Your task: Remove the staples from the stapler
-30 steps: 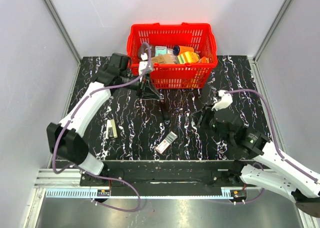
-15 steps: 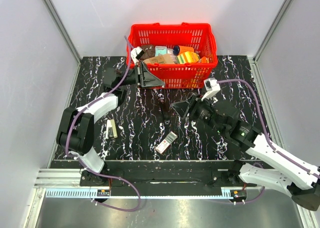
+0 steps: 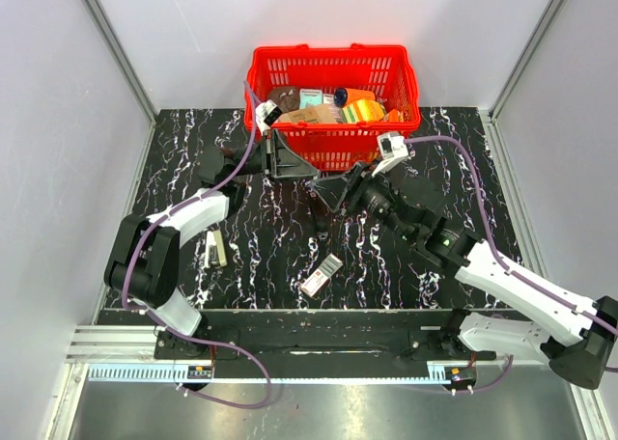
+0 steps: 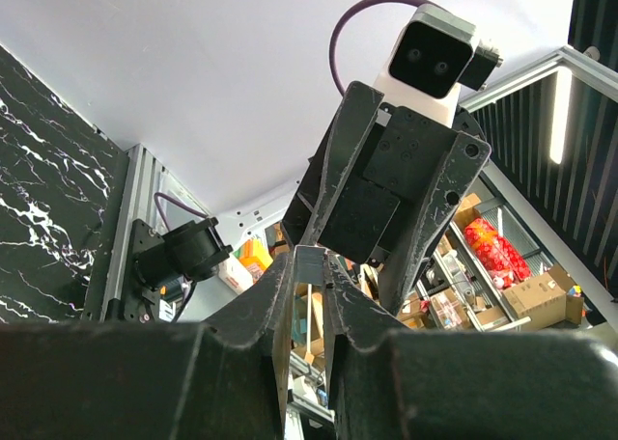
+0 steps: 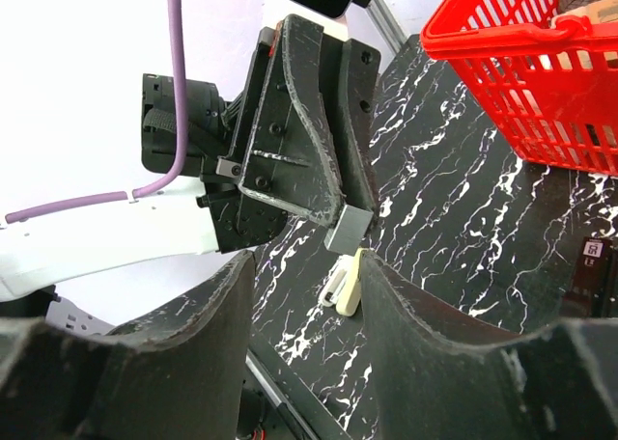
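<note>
Lying flat on the black mat, low between the arms: stapler (image 3: 321,220). Just above, right gripper (image 3: 328,193), spread wide and empty. Opposite, left gripper (image 4: 311,278), pinching a small grey piece (image 5: 348,230) (staples? cannot tell). Farthest, red basket (image 3: 333,152).

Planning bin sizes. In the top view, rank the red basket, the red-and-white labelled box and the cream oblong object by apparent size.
1. red basket, by far largest.
2. labelled box and cream oblong object: both small and much alike here, so I leave them unranked.
</note>
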You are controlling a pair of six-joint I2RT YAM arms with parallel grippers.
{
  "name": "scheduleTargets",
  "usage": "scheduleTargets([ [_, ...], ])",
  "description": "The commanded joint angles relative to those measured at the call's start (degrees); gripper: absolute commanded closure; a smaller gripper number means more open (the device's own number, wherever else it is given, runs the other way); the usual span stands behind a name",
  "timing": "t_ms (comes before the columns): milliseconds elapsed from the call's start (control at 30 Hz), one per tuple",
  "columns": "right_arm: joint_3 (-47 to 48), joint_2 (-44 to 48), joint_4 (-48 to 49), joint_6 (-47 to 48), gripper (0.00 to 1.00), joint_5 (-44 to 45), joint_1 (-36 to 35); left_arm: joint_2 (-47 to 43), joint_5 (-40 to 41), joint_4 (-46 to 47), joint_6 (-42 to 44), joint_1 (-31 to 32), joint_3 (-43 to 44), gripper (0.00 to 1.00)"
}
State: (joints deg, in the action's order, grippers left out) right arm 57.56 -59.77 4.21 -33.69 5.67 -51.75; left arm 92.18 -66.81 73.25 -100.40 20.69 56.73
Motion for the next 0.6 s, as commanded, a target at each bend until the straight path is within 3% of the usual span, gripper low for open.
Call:
scheduleTargets([
  [0,3.0,-0.8,4.6,0.7,0.48,-0.8,-0.3,-2.5,1.7,22.3,-0.9,0.2,0.3,0.84],
  [567,2.6,-2.2,3.9,0.8,0.54,1.7,-0.1,-3.4,1.8,22.3,-1.6,0.5,1.2,0.84],
])
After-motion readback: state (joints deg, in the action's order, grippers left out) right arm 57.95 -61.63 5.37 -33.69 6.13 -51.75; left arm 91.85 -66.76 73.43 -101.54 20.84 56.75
